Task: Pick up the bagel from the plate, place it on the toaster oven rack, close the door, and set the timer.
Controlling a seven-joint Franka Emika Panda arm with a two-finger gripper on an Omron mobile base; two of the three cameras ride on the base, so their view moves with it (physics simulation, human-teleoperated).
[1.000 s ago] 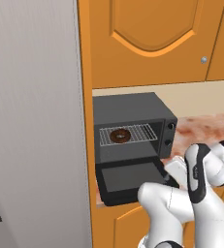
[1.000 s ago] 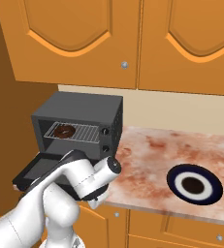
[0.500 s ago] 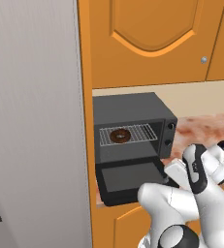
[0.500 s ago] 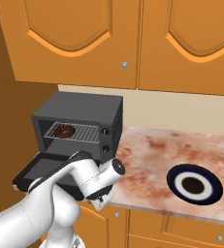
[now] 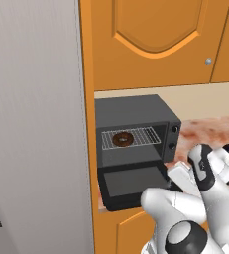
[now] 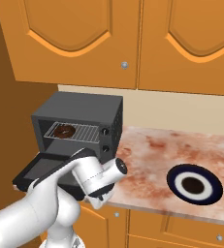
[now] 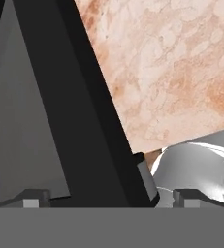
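The bagel [image 5: 122, 139] lies on the rack [image 5: 133, 137] inside the black toaster oven [image 5: 136, 119], toward the left half of the wire shelf; from the right-hand camera it sits likewise at the left end of the rack [image 6: 72, 131], a dark ring [image 6: 63, 130] with its hole showing. The door [image 5: 136, 184] hangs open, folded down flat in front of the cavity, its dark glass facing up. Two round knobs [image 5: 174, 137] stand one above the other on the panel to the right of the opening. The plate [image 6: 195, 185], dark in the middle with a white ring and a dark navy band, rests bare on the mottled pinkish surface [image 6: 162, 155], well apart from the oven on its right. The arm reaches low across the front of the oven, with the hand [image 7: 106, 197] beside the right edge of the lowered door [image 7: 50, 106]; its two fingertips [image 7: 31, 197] stand spread wide with nothing gripped between them. In the view along the hand, the door's edge runs diagonally between the tips, with the speckled surface [image 7: 171, 72] beyond it. Orange cabinet doors [image 6: 133, 38] hang above the oven.
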